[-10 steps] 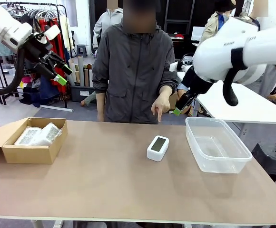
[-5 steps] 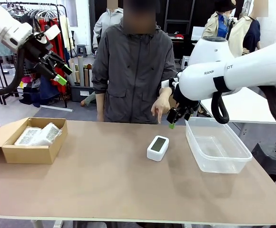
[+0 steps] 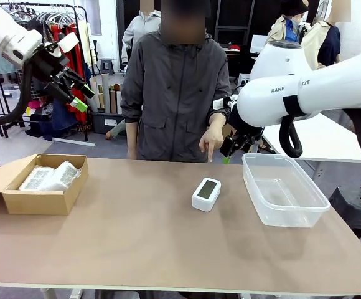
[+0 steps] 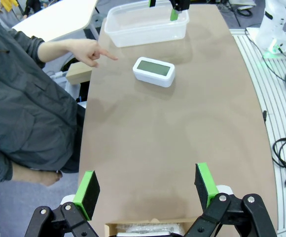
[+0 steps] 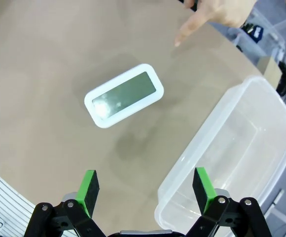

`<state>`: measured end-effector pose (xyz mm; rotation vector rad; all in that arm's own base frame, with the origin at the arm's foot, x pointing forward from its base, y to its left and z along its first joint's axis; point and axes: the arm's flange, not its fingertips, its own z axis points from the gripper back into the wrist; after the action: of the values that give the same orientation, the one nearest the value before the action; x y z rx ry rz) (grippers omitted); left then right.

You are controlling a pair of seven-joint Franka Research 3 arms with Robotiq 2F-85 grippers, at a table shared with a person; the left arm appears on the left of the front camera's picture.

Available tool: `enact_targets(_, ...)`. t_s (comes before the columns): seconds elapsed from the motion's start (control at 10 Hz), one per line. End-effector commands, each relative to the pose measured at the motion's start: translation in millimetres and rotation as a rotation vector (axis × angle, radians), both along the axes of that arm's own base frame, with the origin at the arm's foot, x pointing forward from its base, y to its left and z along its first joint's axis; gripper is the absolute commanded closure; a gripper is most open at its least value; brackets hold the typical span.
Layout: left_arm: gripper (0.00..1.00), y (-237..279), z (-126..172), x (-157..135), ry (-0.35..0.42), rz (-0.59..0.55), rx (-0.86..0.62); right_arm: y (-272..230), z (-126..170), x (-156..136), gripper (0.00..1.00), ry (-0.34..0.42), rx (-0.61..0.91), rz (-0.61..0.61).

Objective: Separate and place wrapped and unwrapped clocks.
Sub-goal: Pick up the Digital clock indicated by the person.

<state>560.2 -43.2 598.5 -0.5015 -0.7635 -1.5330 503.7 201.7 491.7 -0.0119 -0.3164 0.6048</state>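
Note:
The bare white clock [image 3: 206, 194] with a grey-green screen lies face up mid-table; it also shows as clock [image 4: 154, 71] and clock [image 5: 123, 95]. Two bubble-wrapped clocks [image 3: 51, 177] lie inside the cardboard box [image 3: 40, 200] at the left. My left gripper [image 3: 83, 98] hangs open high above that box, nothing between its fingers; it appears as left gripper [image 4: 148, 190] in its wrist view. My right gripper [image 3: 228, 153] is open in the air past the clock, beside the tub's far corner, seen as right gripper [image 5: 145, 185] looking down on the clock and the tub.
A clear plastic tub [image 3: 284, 190] stands empty at the right, also as tub [image 5: 241, 153] and tub [image 4: 145, 24]. The person at the far side points a finger down, hand [image 3: 209, 142], just behind the clock; hand [image 5: 217, 12], hand [image 4: 91, 52].
My right arm has turned its gripper and lowered it a little near the tub's far corner, close to the person's hand. The left arm, clock and box are unmoved.

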Motion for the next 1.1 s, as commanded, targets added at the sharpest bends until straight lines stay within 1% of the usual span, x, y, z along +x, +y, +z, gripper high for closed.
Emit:
enact_targets(0.0, 0.0, 0, 1, -1, 0.002, -0.005, 0.0, 0, 0, 0, 0.0, 0.0, 0.0, 0.0)
enact_targets(0.1, 0.0, 0, 1, -1, 0.002, -0.005, 0.0, 12, -9, 0, 0.0, 0.058, -0.016, -0.086)
enact_targets(0.2, 0.0, 0, 1, -1, 0.002, -0.005, 0.0, 25, -14, -1, 0.0, 0.153, -0.043, -0.153)
enact_targets(0.3, 0.0, 0, 1, -1, 0.002, -0.005, 0.0, 40, -20, -6, 0.0, 0.173, -0.092, -0.231)
enact_targets(0.4, 0.0, 0, 1, -1, 0.002, -0.005, 0.0, 51, -24, -12, 0.0, 0.189, -0.1, -0.262)
enact_targets(0.5, 0.0, 0, 1, -1, 0.002, -0.005, 0.0, 64, -30, -18, 0.0, 0.245, -0.128, -0.249)
enact_targets(0.6, 0.0, 0, 1, -1, 0.002, -0.005, 0.0, 77, -39, -25, 0.0, 0.224, -0.119, -0.273)
enact_targets(0.7, 0.0, 0, 1, -1, 0.002, -0.005, 0.0, 88, -47, -27, 0.0, 0.197, -0.148, -0.358)
enact_targets(0.8, 0.0, 0, 1, -1, 0.002, -0.005, 0.0, 99, -56, -28, 0.0, 0.219, -0.132, -0.451)
enact_targets(0.9, 0.0, 0, 1, -1, 0.002, -0.005, 0.0, 106, -64, -26, 0.0, 0.218, -0.05, -0.555)
enact_targets(1.0, 0.0, 0, 1, -1, 0.002, -0.005, 0.0, 105, -69, -17, 0.0, 0.202, 0.023, -0.675)
